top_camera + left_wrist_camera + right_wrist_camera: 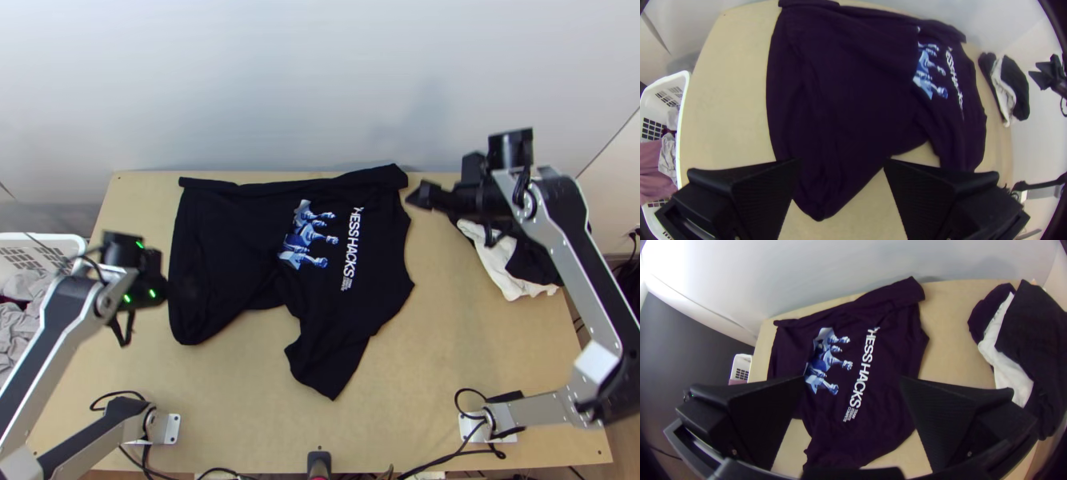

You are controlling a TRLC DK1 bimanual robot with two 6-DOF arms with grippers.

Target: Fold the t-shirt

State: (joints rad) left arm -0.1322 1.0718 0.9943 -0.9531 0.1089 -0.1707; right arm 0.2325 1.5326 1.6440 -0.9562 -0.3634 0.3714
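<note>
My left gripper (164,290) is above the table's left side, by the left edge of the black t-shirt (232,256); my right gripper (416,196) is raised at the shirt's upper right corner. The shirt lies spread but uneven, its far edge folded over in a strip, one part jutting toward the near side. A blue and white print shows on it. In the left wrist view the left gripper (842,164) stands open over the shirt (853,89). The right wrist view has the right gripper (852,378) open, nothing between its fingers, with the shirt (893,351) below.
Black and white cloths (500,260) lie in a pile at the table's right side, under the right arm. A white basket (72,240) with clothes stands off the table's left edge. Bare wood (448,336) lies right of the shirt. Cables run along the near edge.
</note>
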